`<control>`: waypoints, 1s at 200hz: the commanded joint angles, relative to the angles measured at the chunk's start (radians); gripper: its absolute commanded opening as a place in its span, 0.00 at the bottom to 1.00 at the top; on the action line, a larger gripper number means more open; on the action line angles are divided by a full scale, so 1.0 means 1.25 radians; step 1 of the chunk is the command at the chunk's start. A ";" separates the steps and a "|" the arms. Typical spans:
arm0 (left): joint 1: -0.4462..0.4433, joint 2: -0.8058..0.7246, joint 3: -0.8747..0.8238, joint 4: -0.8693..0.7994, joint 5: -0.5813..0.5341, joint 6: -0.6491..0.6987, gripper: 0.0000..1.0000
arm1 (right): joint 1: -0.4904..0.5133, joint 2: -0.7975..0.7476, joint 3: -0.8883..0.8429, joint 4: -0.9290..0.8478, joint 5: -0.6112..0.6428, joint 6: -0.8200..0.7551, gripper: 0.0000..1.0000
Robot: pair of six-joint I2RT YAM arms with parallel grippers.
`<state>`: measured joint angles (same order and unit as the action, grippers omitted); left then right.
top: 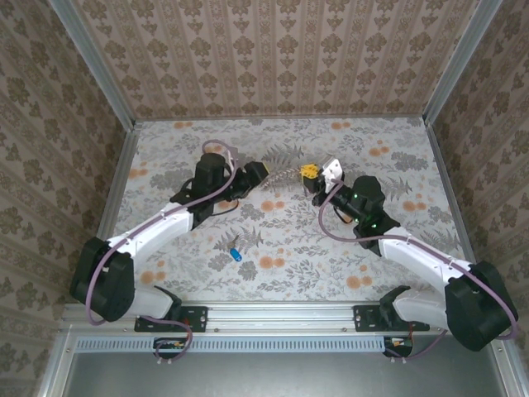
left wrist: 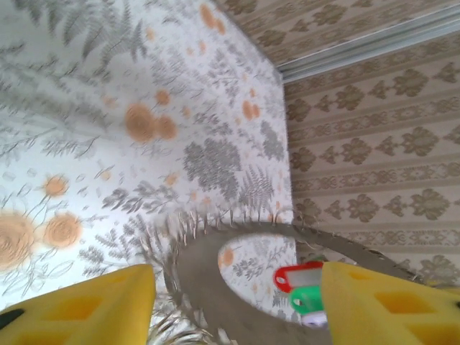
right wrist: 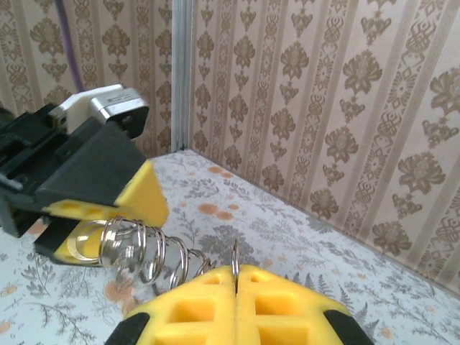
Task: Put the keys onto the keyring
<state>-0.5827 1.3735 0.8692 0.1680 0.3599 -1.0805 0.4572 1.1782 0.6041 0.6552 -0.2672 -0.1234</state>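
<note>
The right gripper (right wrist: 236, 277) has its jaws pressed together on the keyring (right wrist: 154, 253), stretched into a coil. The left gripper (right wrist: 100, 208) is open around the coil's other end, above mid-table (top: 331, 248). Red and green keys (left wrist: 302, 287) show blurred, partly hidden. A blue key (top: 235, 251) lies apart.

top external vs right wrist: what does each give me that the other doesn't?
Top external: a blue key lying loose on the table beside the left arm, apart from both grippers. Right wrist: a close look at the right gripper, fingers pinched shut on the keyring, its coils pulled apart like a spring. Both: the keyring stretched between the left gripper and the right gripper, above the table.
</note>
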 commanded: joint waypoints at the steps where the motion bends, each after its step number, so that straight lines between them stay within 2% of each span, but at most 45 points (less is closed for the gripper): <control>1: -0.007 -0.031 -0.028 0.002 -0.029 0.047 0.70 | -0.027 0.016 0.062 -0.069 -0.137 0.005 0.00; 29: -0.015 -0.055 -0.066 -0.020 -0.072 0.100 0.76 | -0.056 0.045 0.101 -0.177 -0.236 -0.066 0.00; 64: -0.013 -0.146 -0.136 -0.068 -0.183 0.164 0.77 | -0.053 0.054 0.132 -0.304 -0.241 -0.206 0.00; 75: -0.010 -0.178 -0.154 -0.093 -0.220 0.187 0.77 | -0.033 0.051 0.142 -0.353 -0.190 -0.264 0.00; 96: -0.004 -0.236 -0.183 -0.095 -0.259 0.244 0.77 | 0.057 0.055 0.146 -0.423 -0.013 -0.452 0.00; 133: -0.001 -0.284 -0.203 -0.050 -0.282 0.373 0.75 | 0.176 0.062 0.062 -0.304 0.120 -0.564 0.00; 152: -0.001 -0.281 -0.196 -0.037 -0.260 0.447 0.74 | 0.220 0.068 0.028 -0.276 0.111 -0.576 0.00; 171: 0.000 -0.280 -0.198 0.001 -0.194 0.540 0.69 | 0.221 0.051 0.017 -0.275 0.039 -0.525 0.00; 200: 0.002 -0.299 -0.219 0.057 -0.057 0.688 0.61 | 0.147 0.037 0.053 -0.338 -0.173 -0.398 0.00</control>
<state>-0.5877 1.0309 0.6228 0.1497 0.1326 -0.4500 0.7067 1.2564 0.6254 0.2352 -0.2749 -0.7334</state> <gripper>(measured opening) 0.641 0.062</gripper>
